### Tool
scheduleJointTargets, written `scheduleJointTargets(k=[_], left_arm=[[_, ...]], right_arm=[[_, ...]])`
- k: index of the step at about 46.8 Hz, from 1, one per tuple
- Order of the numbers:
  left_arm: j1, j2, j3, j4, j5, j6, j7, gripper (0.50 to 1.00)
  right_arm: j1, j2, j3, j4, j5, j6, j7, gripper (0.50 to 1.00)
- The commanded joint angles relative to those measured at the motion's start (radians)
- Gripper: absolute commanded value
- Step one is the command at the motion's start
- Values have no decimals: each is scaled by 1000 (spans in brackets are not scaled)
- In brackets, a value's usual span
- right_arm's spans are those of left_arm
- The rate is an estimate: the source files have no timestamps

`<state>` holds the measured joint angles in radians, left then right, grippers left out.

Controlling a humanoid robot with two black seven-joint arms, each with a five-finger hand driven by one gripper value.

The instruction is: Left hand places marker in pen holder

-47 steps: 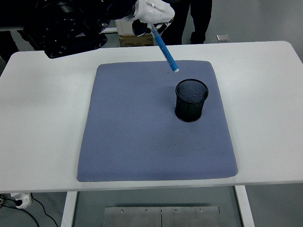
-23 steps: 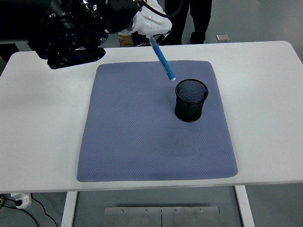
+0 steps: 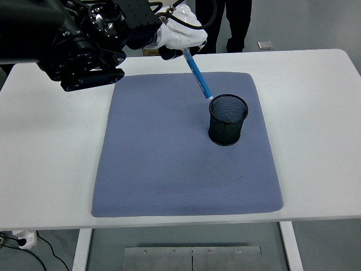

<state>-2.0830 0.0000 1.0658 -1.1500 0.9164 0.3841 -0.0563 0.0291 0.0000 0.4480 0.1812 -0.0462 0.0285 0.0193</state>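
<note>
Clasped in the left hand [image 3: 179, 37], whose white fingers are closed around its upper end, the blue marker [image 3: 198, 78] slants down and to the right from the far edge of the mat. Its lower tip hangs just beside the far-left rim of the pen holder [image 3: 228, 119], close above it; whether tip and rim touch cannot be told from the head view. The marker is not inside the holder.

That pen holder is a black mesh cup standing upright on the right half of the blue-grey mat [image 3: 169, 169], open mouth up, with nothing visible inside it. The mat lies flat on the white table [image 3: 51, 158], roughly centred, its surface otherwise bare.

From the picture's upper left the black left arm [image 3: 79, 39] reaches in over the table's far-left part, bulky and dark, ending in the white hand above the mat's far edge.

Beyond the table's far edge a person's dark trouser legs [image 3: 231, 22] stand on the grey floor, and a cardboard box [image 3: 149, 51] shows partly behind the arm.
</note>
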Motion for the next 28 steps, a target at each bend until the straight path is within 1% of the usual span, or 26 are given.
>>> scheduleJointTargets(k=[1, 8, 14, 15, 28], left_arm=[[15, 0, 5, 0, 10, 22, 0, 500], [32, 0, 20, 3, 10, 76, 0, 500], [49, 0, 20, 7, 9, 108, 0, 500], [52, 0, 20, 9, 6, 122, 0, 500], [78, 0, 20, 7, -28, 199, 1, 500]], right_arm=[[0, 0, 0, 0, 0, 1, -1, 1000], [0, 0, 0, 1, 0, 1, -1, 1000], [0, 0, 0, 1, 0, -1, 1, 1000], [0, 0, 0, 0, 0, 1, 1, 1000], [0, 0, 0, 0, 0, -1, -1, 1000]])
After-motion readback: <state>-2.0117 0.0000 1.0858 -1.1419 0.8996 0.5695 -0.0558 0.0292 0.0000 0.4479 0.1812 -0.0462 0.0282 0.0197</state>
